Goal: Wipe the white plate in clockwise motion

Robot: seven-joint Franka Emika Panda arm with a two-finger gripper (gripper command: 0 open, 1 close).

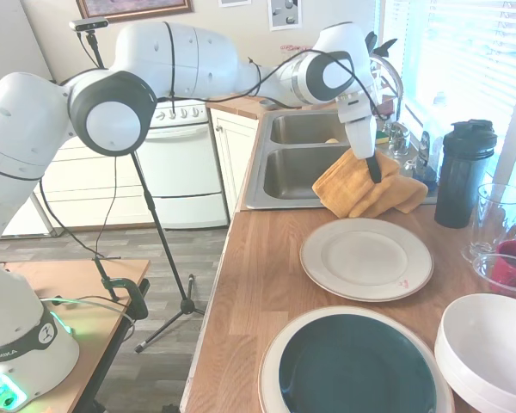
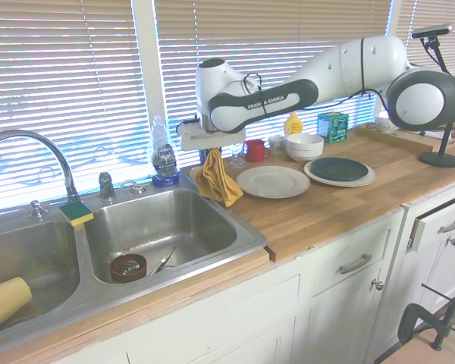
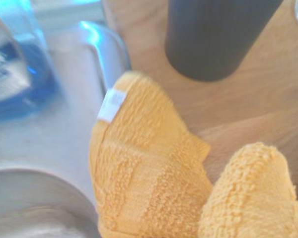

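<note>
One gripper (image 1: 374, 169) here, clamped on an orange towel (image 1: 361, 189), and the cloth hangs off it in a bunch at the sink's corner, its lower folds draping down to the wooden counter (image 1: 258, 258). Over in the second exterior view the towel (image 2: 216, 180) dangles beside the steel sink (image 2: 167, 227), just left of the white plate (image 2: 273, 182). That white plate (image 1: 366, 258) lies flat on the counter, bare, just near of the towel and apart from it. Nearer the camera sits the bigger plate with the dark teal centre (image 1: 357, 366), and the stacked white bowls (image 1: 490, 348) to its right. Behind, a dark shaker bottle (image 1: 464, 172) stands upright by the window. Up close, the wrist view shows orange terry (image 3: 149, 178) with a small white tag (image 3: 111, 105)
</note>
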